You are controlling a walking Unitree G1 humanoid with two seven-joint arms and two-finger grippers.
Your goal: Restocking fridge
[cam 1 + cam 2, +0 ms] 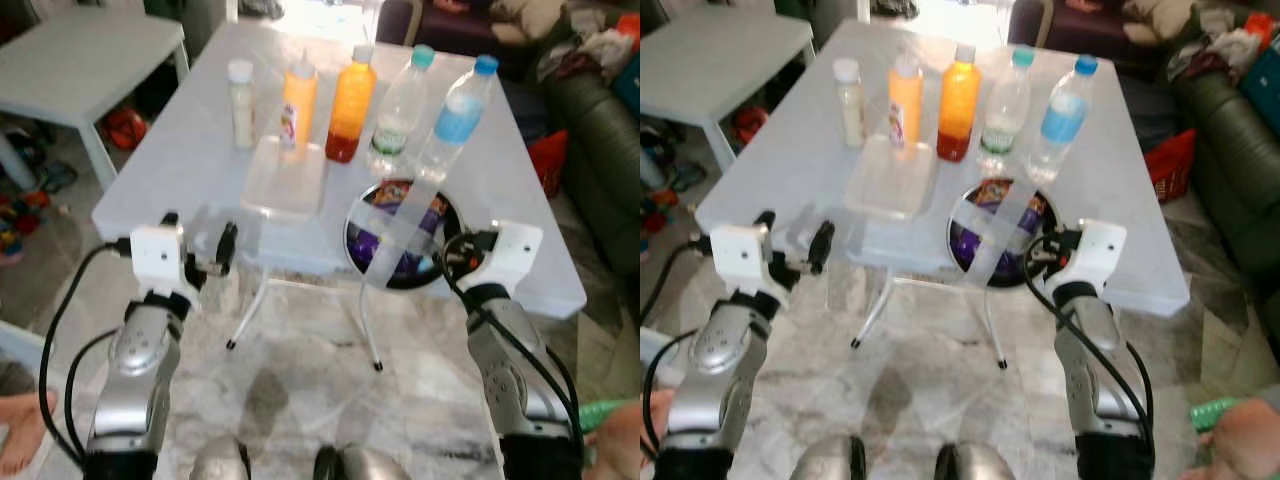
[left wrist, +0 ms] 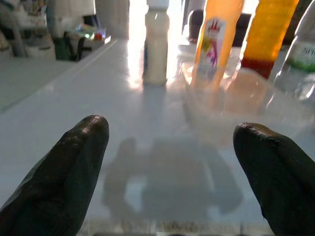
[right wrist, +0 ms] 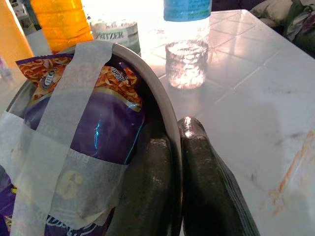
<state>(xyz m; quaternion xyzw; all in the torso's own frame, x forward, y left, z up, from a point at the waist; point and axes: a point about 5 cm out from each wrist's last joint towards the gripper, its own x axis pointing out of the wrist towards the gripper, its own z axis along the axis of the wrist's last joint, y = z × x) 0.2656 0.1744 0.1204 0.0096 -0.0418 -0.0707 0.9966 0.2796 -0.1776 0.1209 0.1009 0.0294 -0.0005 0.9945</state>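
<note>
Right gripper [image 3: 177,162] reaching forward at worktop [image 1: 180,160] near edge, jaws pinched on bowl [image 3: 170,123] rim. Left gripper [image 2: 172,172] level over near edge, jaws wide apart, empty.

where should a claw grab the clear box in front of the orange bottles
By its near edge, from the robot's side. The clear box lies flat and low with bottles right behind it; the front and left side are free. The left claw is open facing it, so pinching the near rim probably works best.
</note>
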